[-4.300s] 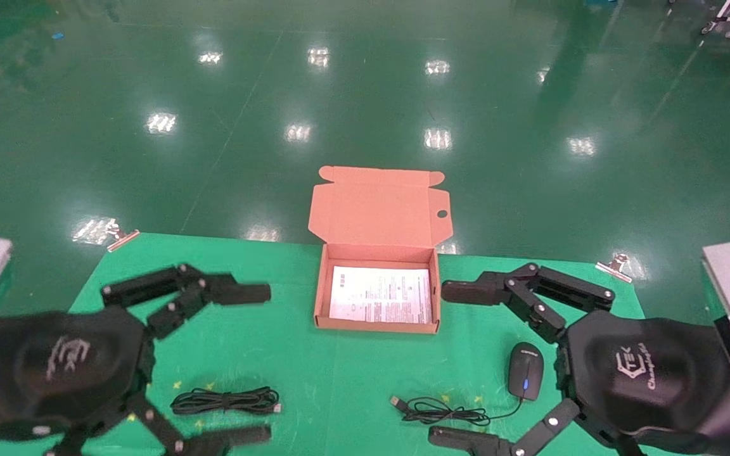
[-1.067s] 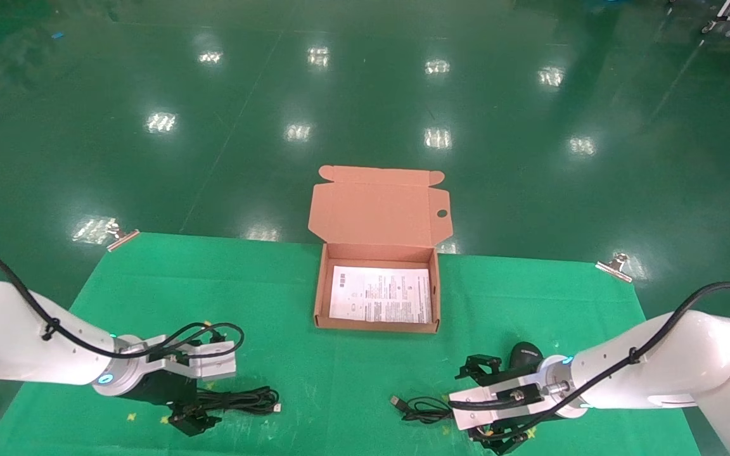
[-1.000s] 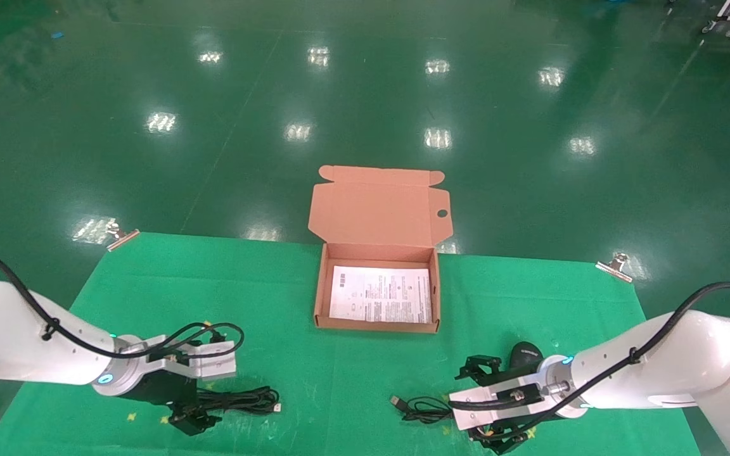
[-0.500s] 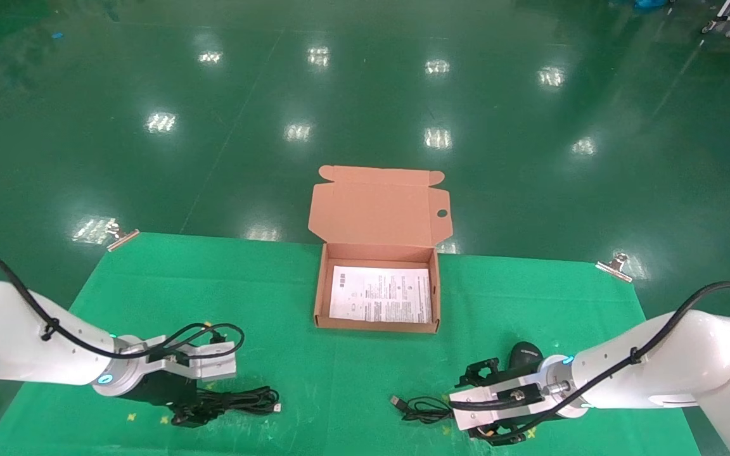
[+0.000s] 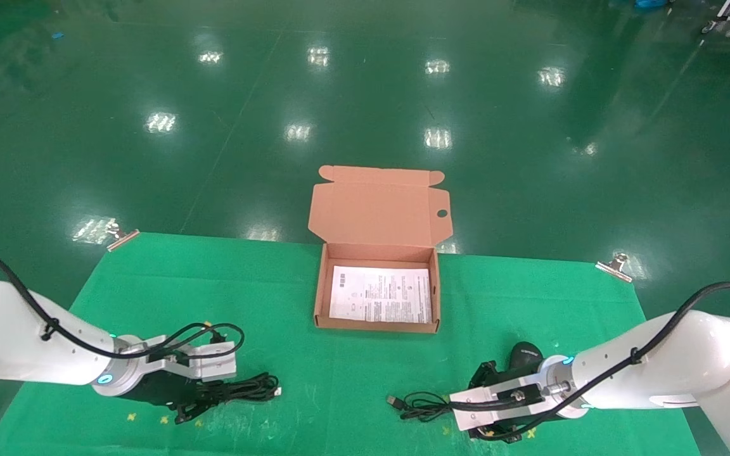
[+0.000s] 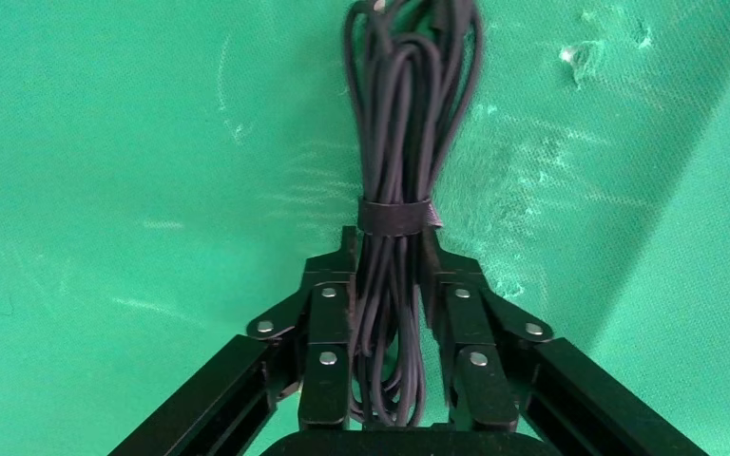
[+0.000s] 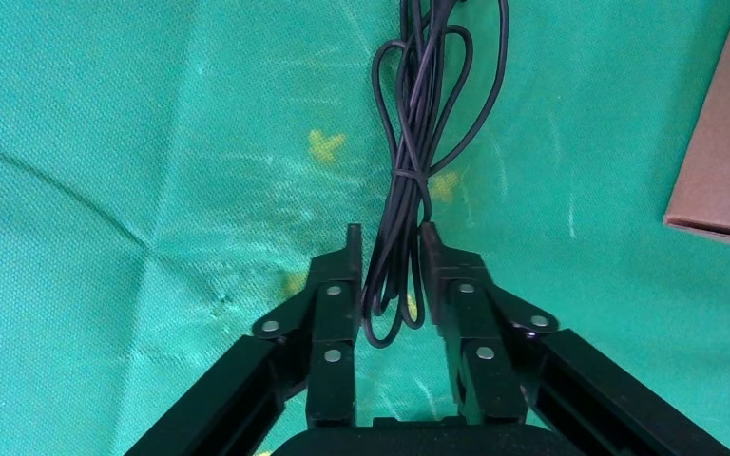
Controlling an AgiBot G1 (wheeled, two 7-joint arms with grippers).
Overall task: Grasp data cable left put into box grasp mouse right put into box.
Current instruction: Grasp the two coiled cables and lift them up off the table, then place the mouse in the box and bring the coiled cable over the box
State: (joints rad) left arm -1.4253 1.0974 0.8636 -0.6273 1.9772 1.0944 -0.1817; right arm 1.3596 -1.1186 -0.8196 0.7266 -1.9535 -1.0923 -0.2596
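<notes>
The data cable (image 5: 248, 388), a thick black bundle tied with a strap, lies at the front left of the green cloth. My left gripper (image 5: 203, 400) is shut on its near end. In the left wrist view the bundle (image 6: 409, 114) fills the gap between that gripper's (image 6: 389, 242) fingers. The black mouse (image 5: 525, 353) sits at the front right, partly hidden behind my right wrist. My right gripper (image 5: 458, 409) is shut on the mouse's thin cord (image 5: 422, 405). The cord's loops (image 7: 418, 123) run out from between its (image 7: 388, 237) fingers. The open brown box (image 5: 320, 297) stands mid-table.
The box's lid (image 5: 374, 206) stands up at the back, and a white printed sheet (image 5: 381, 294) lies inside. A box corner (image 7: 722, 171) shows in the right wrist view. Metal clips (image 5: 121, 239) (image 5: 615, 265) hold the cloth's far corners. Green floor lies beyond the table.
Both grippers went from open to shut, the left on the cable bundle, the right on the mouse's cord. The bundle's plug end has risen a little and the cord has shifted slightly.
</notes>
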